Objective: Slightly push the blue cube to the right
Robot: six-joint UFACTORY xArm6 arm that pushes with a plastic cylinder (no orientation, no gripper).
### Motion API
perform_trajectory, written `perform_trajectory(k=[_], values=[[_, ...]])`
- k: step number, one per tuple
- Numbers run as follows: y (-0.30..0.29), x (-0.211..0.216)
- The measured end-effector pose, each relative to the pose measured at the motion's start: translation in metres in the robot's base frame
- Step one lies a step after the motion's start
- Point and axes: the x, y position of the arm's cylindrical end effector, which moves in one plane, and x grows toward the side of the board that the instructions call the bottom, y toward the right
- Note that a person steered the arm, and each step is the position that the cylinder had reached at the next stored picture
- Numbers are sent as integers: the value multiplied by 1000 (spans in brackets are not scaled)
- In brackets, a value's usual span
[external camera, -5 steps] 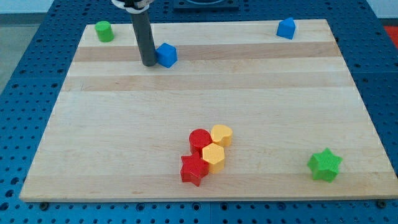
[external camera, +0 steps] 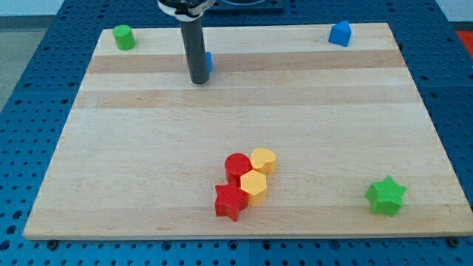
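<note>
In the camera view, the dark rod comes down from the view's top and my tip [external camera: 199,80] rests on the wooden board [external camera: 148,185]. The arm carries no fingers, only this rod, so nothing is held. The blue cube [external camera: 209,62] sits just behind the rod and toward the view's right of it, almost wholly hidden; only a thin blue sliver shows, and whether it touches the rod cannot be told.

Taking the blue cube as landmark: the green cylinder [external camera: 123,36] stands well to its left near the board's top corner, and a second blue block [external camera: 340,33] well to its right. Far below it cluster the red cylinder [external camera: 237,165], yellow heart [external camera: 263,159], yellow hexagon [external camera: 253,184] and red star [external camera: 229,200]. The green star [external camera: 386,195] lies far below and right.
</note>
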Motion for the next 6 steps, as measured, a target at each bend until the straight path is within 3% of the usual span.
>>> perform_trajectory(k=[3, 4, 6], values=[[-86, -11], [-75, -16], [6, -16]])
